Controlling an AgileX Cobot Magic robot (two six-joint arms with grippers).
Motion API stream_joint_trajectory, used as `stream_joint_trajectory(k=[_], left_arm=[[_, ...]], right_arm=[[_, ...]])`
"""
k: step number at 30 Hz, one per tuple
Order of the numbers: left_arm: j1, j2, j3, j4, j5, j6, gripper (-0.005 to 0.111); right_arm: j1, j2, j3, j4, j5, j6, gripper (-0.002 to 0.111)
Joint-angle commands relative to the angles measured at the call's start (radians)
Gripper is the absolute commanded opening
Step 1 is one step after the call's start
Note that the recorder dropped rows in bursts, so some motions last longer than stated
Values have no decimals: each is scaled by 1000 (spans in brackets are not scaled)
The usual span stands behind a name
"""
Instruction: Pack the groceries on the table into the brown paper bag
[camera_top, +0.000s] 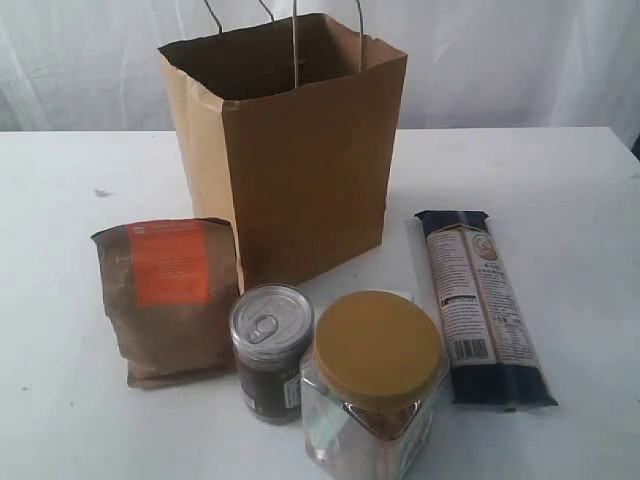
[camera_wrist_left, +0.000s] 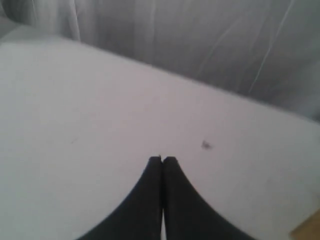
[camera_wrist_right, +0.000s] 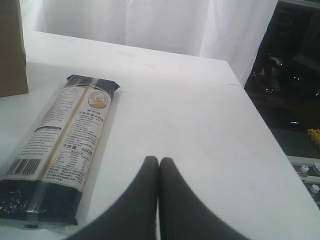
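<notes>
Dark pasta packet (camera_top: 486, 305) flat, long axis near-to-far; left gripper (camera_wrist_left: 162, 159), right gripper (camera_wrist_right: 158, 160) closed, empty.

Brown paper bag (camera_top: 310, 170): matt kraft paper, creased, rough-ish. Brown pouch (camera_top: 172, 300): matt paper, wrinkled, w/ flat orange label. Can (camera_top: 270, 350): shiny metal top, dark label round body. Jar (camera_top: 365, 435): clear glossy plastic, lid matt yellow. Pasta packet (camera_top: 485, 305): glossy plastic film. Surface (camera_top: 560, 200): smooth matt white. Left claw (camera_wrist_left: 162, 159) & right claw (camera_wrist_right: 158, 160): smooth matt black, plastic-looking.
</notes>
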Motion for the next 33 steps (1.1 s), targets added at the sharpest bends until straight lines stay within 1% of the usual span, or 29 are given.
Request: stream_joint_trajectory(k=[1, 4, 5, 6, 7, 8, 9, 11, 12, 13, 15, 16, 17, 18, 19, 20, 21, 22, 23, 25, 26, 27, 28, 30, 33], left_arm=[[3, -218, 7, -16, 4, -42, 1], [3, -331, 7, -16, 60, -40, 1], [3, -398, 7, -13, 114, -27, 1], [3, -422, 7, -13, 137, -5, 1], [3, -477, 7, -13, 198, 52, 1], [3, -497, 7, -13, 236, 73, 1], [3, -549, 7, -18, 320, 102, 1], [3, -617, 13, -51, 441, 153, 1], [3, -642, 23, -65, 461, 172, 1], [3, -691, 65, -92, 459, 189, 1], [3, -744, 148, -123, 427, 189, 1], [3, -762, 224, -154, 421, 185, 1], [3, -769, 263, -178, 421, 178, 1], [3, -774, 330, -234, 421, 150, 1], [3, -774, 372, -274, 421, 127, 1], [3, -774, 429, -311, 398, 57, 1], [3, -774, 482, -312, 304, -34, 1], [3, -774, 511, -312, 218, -75, 1], [3, -774, 534, -312, 135, -92, 1], [3, -774, 583, -306, -97, -82, 1], [3, -774, 597, -298, -186, -63, 1], [3, -774, 607, -284, -234, -14, 1], [3, -774, 613, -265, -247, 58, 1], [-12, -774, 615, -256, -209, 210, 1], [-55, -774, 615, -256, -154, 410, 0]], right_arm=[[1, -3, 1, -1, -14, -2, 0], [1, -3, 1, -1, -14, -2, 0], [1, -3, 1, -1, -14, -2, 0], [1, -3, 1, -1, -14, -2, 0], [1, -3, 1, -1, -14, -2, 0], [1, -3, 1, -1, -14, -2, 0], [1, -3, 1, -1, -14, -2, 0], [1, -3, 1, -1, -14, -2, 0], [1, -3, 1, -1, -14, -2, 0], [1, -3, 1, -1, -14, -2, 0], [1, -3, 1, -1, -14, -2, 0], [1, -3, 1, -1, -14, -2, 0], [1, -3, 1, -1, -14, -2, 0], [1, -3, 1, -1, -14, -2, 0], [1, -3, 1, -1, -14, -2, 0], [1, -3, 1, -1, -14, -2, 0], [1, -3, 1, -1, -14, -2, 0], [1, -3, 1, -1, -14, -2, 0], [1, -3, 1, -1, -14, -2, 0], [1, -3, 1, -1, -14, -2, 0], [1, -3, 1, -1, -14, -2, 0], [1, -3, 1, -1, -14, -2, 0], [1, -3, 1, -1, -14, -2, 0], [1, -3, 1, -1, -14, -2, 0], [1, -3, 1, -1, -14, -2, 0]])
